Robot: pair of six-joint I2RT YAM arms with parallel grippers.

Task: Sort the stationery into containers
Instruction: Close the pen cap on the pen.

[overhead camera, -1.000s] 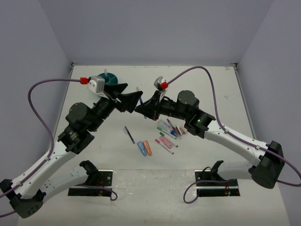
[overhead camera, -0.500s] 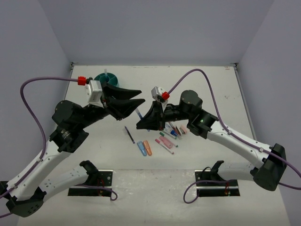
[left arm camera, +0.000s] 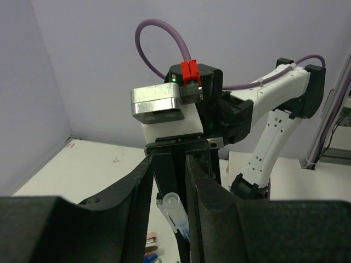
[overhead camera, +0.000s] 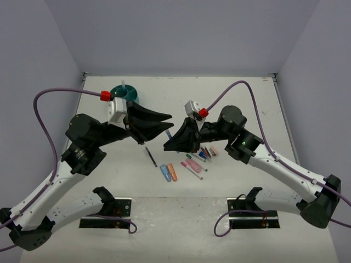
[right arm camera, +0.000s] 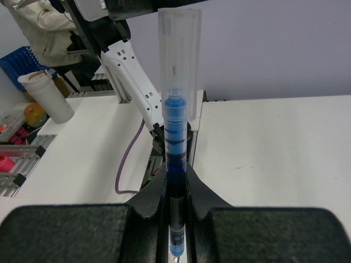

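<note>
The right tool is clamped on a blue pen. The pen's long axis runs across the fingers. Its clear capped end points out sideways from the fingers, and its dark barrel is pinched low between the pads.

From above, both tools meet in the air over the middle of the surface, and the pen is lifted off it between them.

The left tool stands narrow, with one finger on either side of the pen's clear cap, which slants up between them. Whether the fingers actually press the cap cannot be told.

The rest of the pens and markers lie scattered just below the right tool. The teal tub sits at the far left, well apart.
</note>
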